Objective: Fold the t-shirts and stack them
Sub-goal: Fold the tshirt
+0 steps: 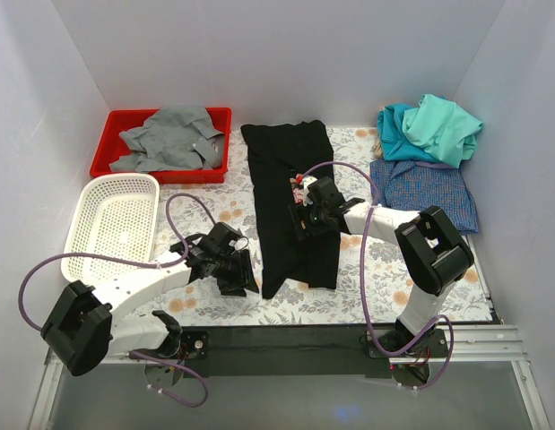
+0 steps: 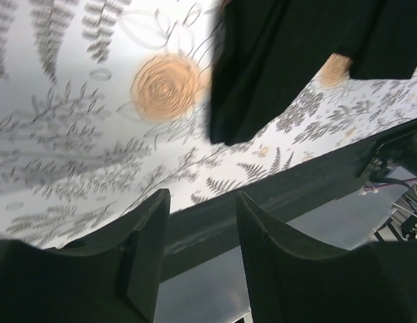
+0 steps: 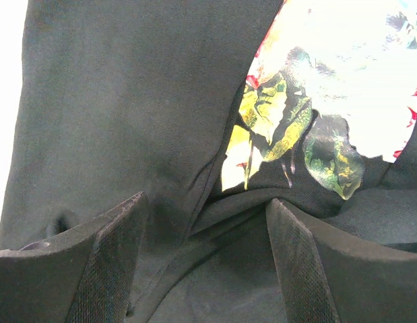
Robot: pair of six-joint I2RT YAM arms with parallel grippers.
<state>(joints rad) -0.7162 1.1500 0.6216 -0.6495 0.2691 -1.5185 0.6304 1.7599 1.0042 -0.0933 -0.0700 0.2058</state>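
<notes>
The black t-shirt (image 1: 290, 193) lies folded into a long strip down the middle of the table. Part of its rose print (image 3: 289, 128) shows in the right wrist view. My right gripper (image 1: 301, 222) is down on the shirt's right side; the jaws (image 3: 207, 208) stand open, with a ridge of black cloth bunched between the fingers. My left gripper (image 1: 235, 276) hovers just left of the shirt's near left corner (image 2: 275, 67). It is open (image 2: 203, 202), with nothing between its fingers. Teal and mint-green t-shirts (image 1: 431, 130) are heaped at the back right, on a blue-checked one (image 1: 425, 190).
A red bin (image 1: 116, 125) holding a grey shirt (image 1: 169, 139) stands at the back left. The white mesh basket (image 1: 111, 219) sits in front of it, beside my left arm. The table's black front edge (image 2: 309, 182) runs just below the left gripper.
</notes>
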